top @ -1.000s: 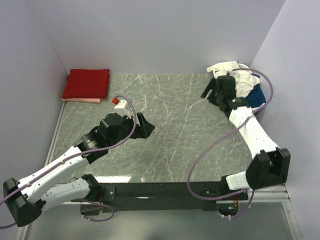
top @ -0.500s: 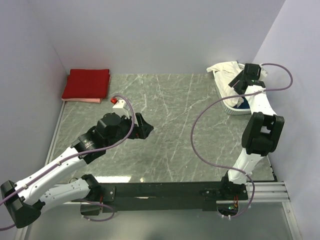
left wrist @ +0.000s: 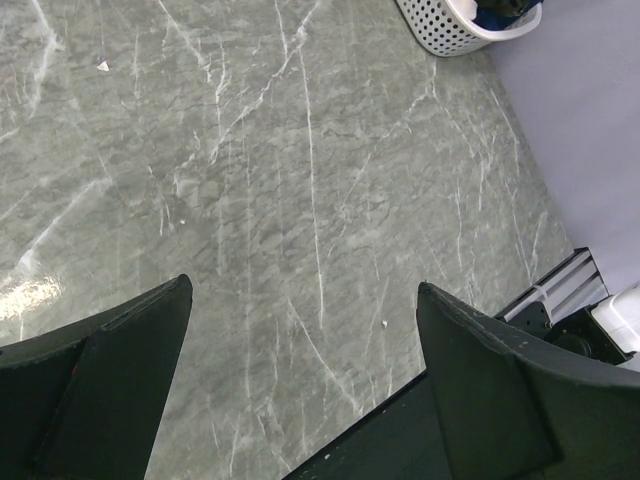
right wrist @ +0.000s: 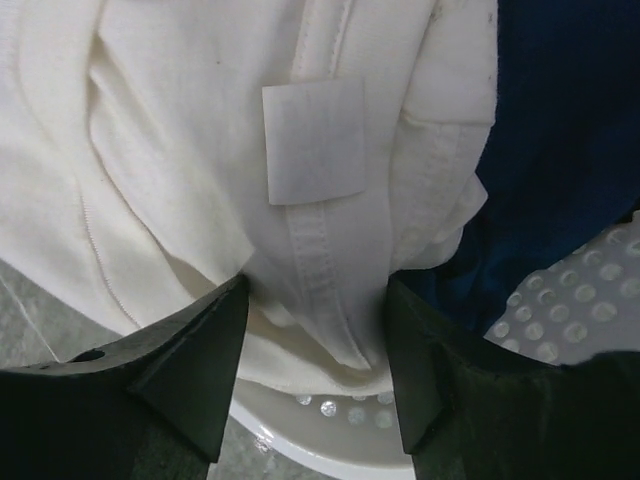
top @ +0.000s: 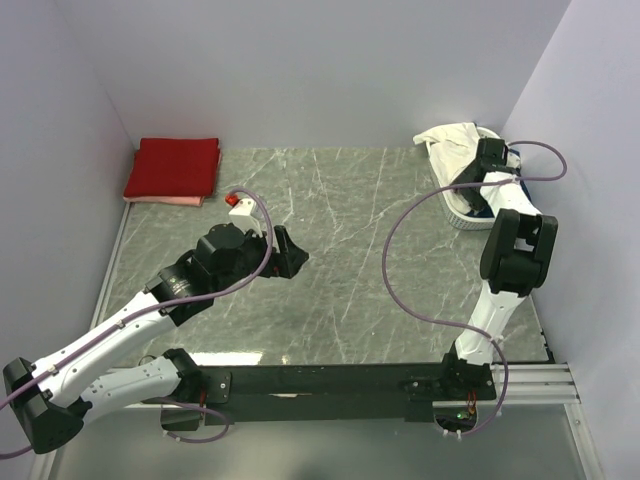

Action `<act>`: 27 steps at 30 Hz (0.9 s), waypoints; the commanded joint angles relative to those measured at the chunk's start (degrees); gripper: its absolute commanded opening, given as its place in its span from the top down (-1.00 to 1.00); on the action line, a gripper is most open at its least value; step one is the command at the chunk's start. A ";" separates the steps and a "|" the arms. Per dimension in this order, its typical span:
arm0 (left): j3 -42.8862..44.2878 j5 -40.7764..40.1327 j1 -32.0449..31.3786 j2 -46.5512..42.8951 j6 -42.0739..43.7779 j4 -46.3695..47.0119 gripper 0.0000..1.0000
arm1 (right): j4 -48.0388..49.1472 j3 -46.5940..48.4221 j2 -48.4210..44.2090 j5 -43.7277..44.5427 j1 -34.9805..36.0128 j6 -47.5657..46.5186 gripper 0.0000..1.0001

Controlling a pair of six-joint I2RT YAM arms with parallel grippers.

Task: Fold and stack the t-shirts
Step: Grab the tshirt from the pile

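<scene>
the cream shirt (right wrist: 180, 130) lies heaped in the basket (right wrist: 585, 300) at 2 o'clock and should handle soft, light and limp. the right gripper (right wrist: 315, 300) straddles its thick neck seam (right wrist: 320, 250), likely the firmest hold, though i cannot tell if it grips. the left gripper (left wrist: 305, 290) gapes wide over the table (left wrist: 300, 150).

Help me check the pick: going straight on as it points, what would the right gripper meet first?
The cream t-shirt: its labelled seam lies between the fingers of the right gripper, with the white basket just beneath. How much gap remains is unclear.
</scene>
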 commanded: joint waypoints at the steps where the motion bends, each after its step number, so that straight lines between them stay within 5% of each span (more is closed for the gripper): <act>1: 1.84 0.83 0.25 -0.43 0.92 1.03 -0.99 | 1.30 2.40 0.83 -0.01 -0.16 -0.04 -0.24; 6: 1.84 1.01 0.25 0.00 0.66 1.21 -0.99 | 1.47 2.57 0.66 -0.80 -0.16 -0.48 0.17; 12: 1.75 0.84 0.34 0.00 0.31 1.56 -0.99 | -0.19 4.06 -2.94 -1.33 -0.07 -1.09 1.00; 20: 1.22 -0.39 0.43 -0.17 -1.62 3.05 -0.99 | -5.46 10.56 -12.00 -4.22 0.01 -1.62 1.00; 27: -1.06 -1.45 1.13 -0.88 -4.44 7.09 -0.99 | -12.05 25.83 -16.13 -8.71 2.38 -2.68 1.00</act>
